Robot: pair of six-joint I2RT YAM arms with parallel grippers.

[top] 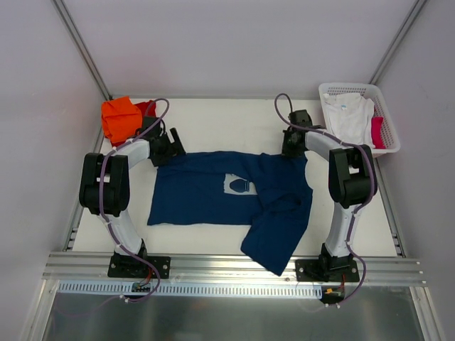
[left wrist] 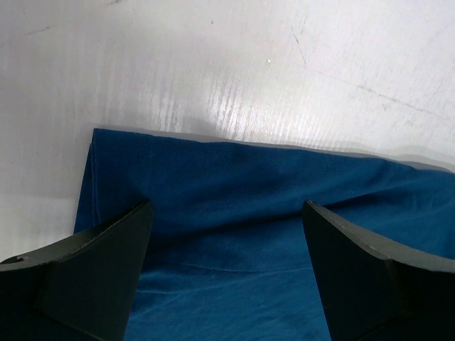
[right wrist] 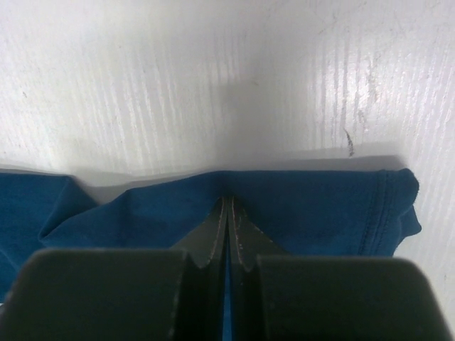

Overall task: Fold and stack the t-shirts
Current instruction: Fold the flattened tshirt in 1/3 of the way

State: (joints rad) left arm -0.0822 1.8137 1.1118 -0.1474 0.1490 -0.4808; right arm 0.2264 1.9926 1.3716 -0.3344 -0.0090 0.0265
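Right gripper of mine pinches the far edge of the navy t-shirt, fingers pressed together on the cloth. My left gripper stands spread over its far left corner. The shirt lies print-up on the table.

I record a navy blue t-shirt with a pale square print at desk centre. Far left corner: orange t-shirt, red t-shirt. Far right corner: white t-shirt, white lattice basket. My fingers are black.
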